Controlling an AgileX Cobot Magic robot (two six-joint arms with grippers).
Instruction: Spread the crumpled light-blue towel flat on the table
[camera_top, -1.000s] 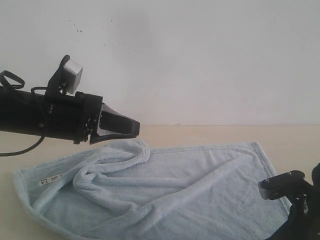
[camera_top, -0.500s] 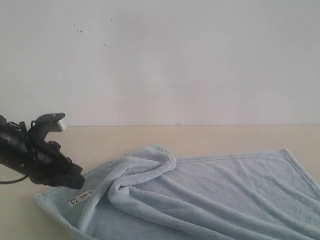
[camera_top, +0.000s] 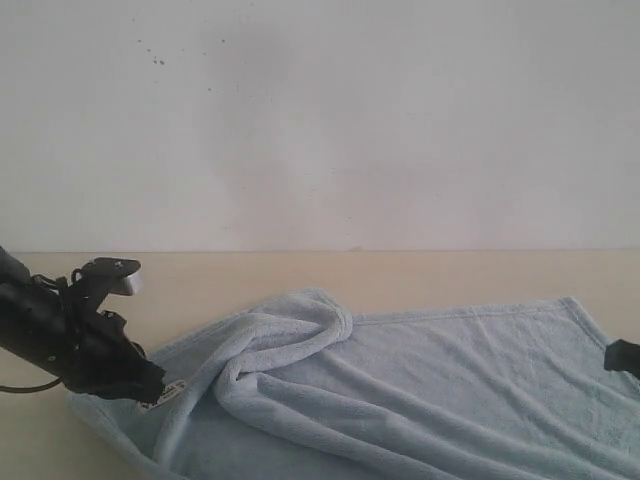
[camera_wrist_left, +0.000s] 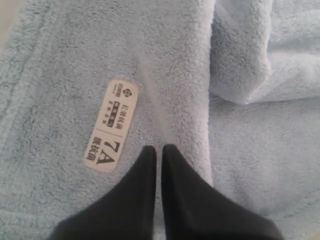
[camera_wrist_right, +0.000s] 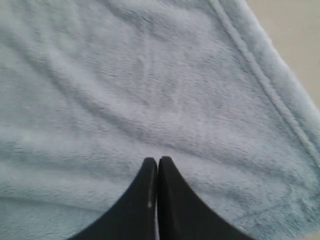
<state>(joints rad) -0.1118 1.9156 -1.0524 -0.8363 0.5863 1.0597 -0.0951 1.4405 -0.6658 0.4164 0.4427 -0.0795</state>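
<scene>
The light-blue towel (camera_top: 420, 385) lies on the beige table (camera_top: 450, 272), mostly spread, with a thick rolled fold (camera_top: 290, 335) left of its middle. Its white label (camera_top: 168, 392) sits near the left corner. My left gripper (camera_top: 150, 384) is low at that corner. In the left wrist view it (camera_wrist_left: 158, 149) is shut, its tips over the pile beside the label (camera_wrist_left: 111, 125), pinching nothing. Only a dark tip of my right gripper (camera_top: 622, 357) shows at the right edge. The right wrist view has it (camera_wrist_right: 158, 160) shut over flat towel (camera_wrist_right: 150, 85) near the stitched hem (camera_wrist_right: 265, 85).
A white speckled wall (camera_top: 350, 120) rises behind the table's far edge. Bare table shows beyond the towel's hem (camera_wrist_right: 300, 30) and behind the left arm (camera_top: 40, 330).
The left arm came down from above the towel to its left corner and settled slightly lower. The towel now lies further right. The right arm left view, then its tip reappeared at the right edge.
</scene>
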